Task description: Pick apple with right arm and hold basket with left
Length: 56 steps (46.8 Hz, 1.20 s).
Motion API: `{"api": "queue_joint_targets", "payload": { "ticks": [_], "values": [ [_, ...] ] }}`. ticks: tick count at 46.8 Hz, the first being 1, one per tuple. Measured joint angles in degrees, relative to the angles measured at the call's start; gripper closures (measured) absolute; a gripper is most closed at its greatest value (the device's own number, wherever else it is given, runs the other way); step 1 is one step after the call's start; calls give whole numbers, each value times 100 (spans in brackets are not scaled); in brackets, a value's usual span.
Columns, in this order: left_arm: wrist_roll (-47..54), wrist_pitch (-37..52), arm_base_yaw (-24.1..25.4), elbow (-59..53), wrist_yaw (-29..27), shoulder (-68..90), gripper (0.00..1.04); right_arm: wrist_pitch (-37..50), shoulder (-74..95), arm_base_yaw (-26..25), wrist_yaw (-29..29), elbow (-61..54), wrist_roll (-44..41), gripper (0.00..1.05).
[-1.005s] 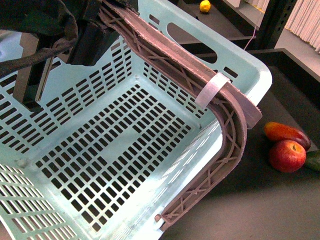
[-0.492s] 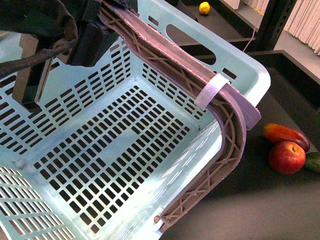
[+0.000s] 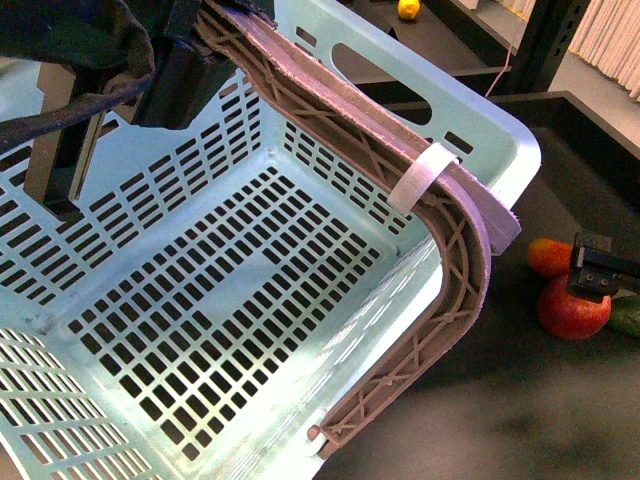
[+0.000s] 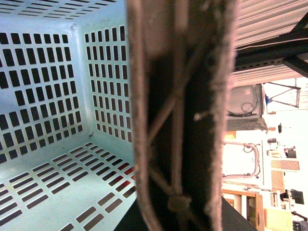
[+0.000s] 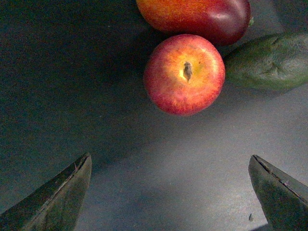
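You're mid-reach for the apple (image 5: 184,74), which sits by the counter's (image 5: 72,86) right edge against a longer red fruit (image 5: 192,14); your right tool (image 5: 170,155) hangs wide open above it, the left tool (image 3: 195,65) grips the basket (image 3: 500,135) by its handle (image 3: 340,130), so lower centred, then close.

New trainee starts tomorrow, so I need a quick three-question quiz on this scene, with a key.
1. True or false: the round red apple with a yellow blush lies inside the light turquoise slotted plastic basket.
2. The right gripper is: A) open near the apple, B) shut on the apple, C) inside the basket.
3. Fill in: the basket's grey-brown ribbed handle carries a ___ band.
Key: 1 false; 2 A; 3 white.
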Motion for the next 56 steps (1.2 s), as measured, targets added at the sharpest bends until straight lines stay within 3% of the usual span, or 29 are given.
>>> {"api": "queue_joint_targets", "payload": {
  "ticks": [52,56],
  "values": [
    [-2,0,0,0,9,0,99,-629,2146,-240,190,2251,-103,9],
    [-2,0,0,0,11,0,99,-636,2188,-240,177,2275,-101,19]
  ]
}}
